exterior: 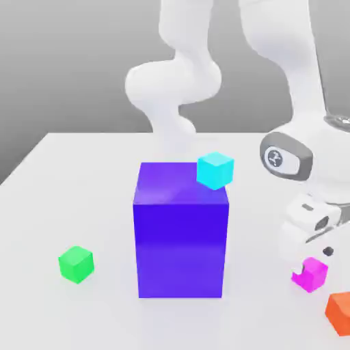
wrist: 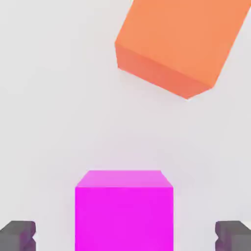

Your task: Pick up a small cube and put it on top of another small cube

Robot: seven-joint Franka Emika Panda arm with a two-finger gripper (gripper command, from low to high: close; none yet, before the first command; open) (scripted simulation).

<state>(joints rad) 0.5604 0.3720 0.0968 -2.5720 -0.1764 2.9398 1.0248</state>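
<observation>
**Q:** Gripper (exterior: 309, 254) position and state, as drawn?

**A:** White arm descends at the exterior view's right, its gripper low over the table (exterior: 68, 171) and directly above the small magenta cube (exterior: 311, 274). In the hand view the two dark fingertips (wrist: 18, 235) stand spread wide — one on each side of the magenta cube (wrist: 124, 211), with clear table surface between each tip and the cube's faces. Nothing is pinched.

**Q:** Location of the small magenta cube?

**A:** Resting on the table near the front edge at the exterior view's right, partly covered from above by the hand. Just beside it, toward the corner, lies the orange cube (exterior: 340, 312); in the hand view the orange cube (wrist: 179, 44) sits apart from the magenta one, turned at an angle to it.

**Q:** And the small green cube (exterior: 76, 264)?

**A:** On the table at the exterior view's left, well apart from the magenta cube. The big purple block (exterior: 181, 236) stands upright between the two.

**Q:** Remaining items?

**A:** Cyan cube (exterior: 215, 170) — seen at the upper far corner of the purple block, on the exterior view's right; whether it rests on the block's top or lies behind it cannot be told.
</observation>
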